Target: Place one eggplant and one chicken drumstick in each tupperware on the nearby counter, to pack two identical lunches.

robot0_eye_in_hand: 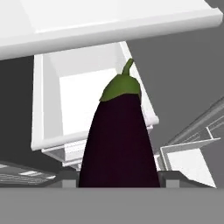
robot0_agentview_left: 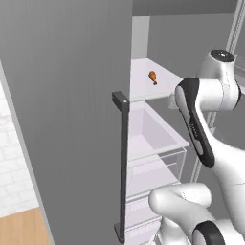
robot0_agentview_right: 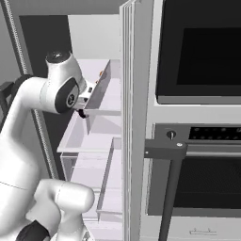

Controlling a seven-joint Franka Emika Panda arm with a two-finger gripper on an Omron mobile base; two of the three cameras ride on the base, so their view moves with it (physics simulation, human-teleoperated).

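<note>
1. Left base view: The white arm (robot0_agentview_left: 210, 124) is seen reaching into an open fridge, past the grey door (robot0_agentview_left: 67, 119) with its dark vertical handle (robot0_agentview_left: 123, 167), which stands to the left of the arm. A chicken drumstick (robot0_agentview_left: 152, 77) is seen lying on a white shelf (robot0_agentview_left: 143, 88), beyond and above the arm's forward end. A white drawer (robot0_agentview_left: 158, 139) is set below that shelf, beneath the reaching arm. The gripper itself is hidden behind the arm here.

2. Right base view: The gripper (robot0_agentview_right: 82, 112) is found at the left edge of the fridge shelves, just below the arm's wrist; only a small dark tip is made out, and its grip cannot be judged from this side. A small orange speck, taken to be the drumstick (robot0_agentview_right: 100, 73), is noted on the upper shelf, above and beyond the gripper. An oven (robot0_agentview_right: 197, 117) with a dark handle bar is seen well to the right.

3. Hand view: A dark purple eggplant (robot0_eye_in_hand: 118, 140) with a green cap is seen rising from between the fingers, its stem pointing away from the hand. It is clasped between the jaws, which stand partly apart around its body. The white drawer (robot0_eye_in_hand: 48, 105) lies beyond it, with the shelf's top surface above.
</note>
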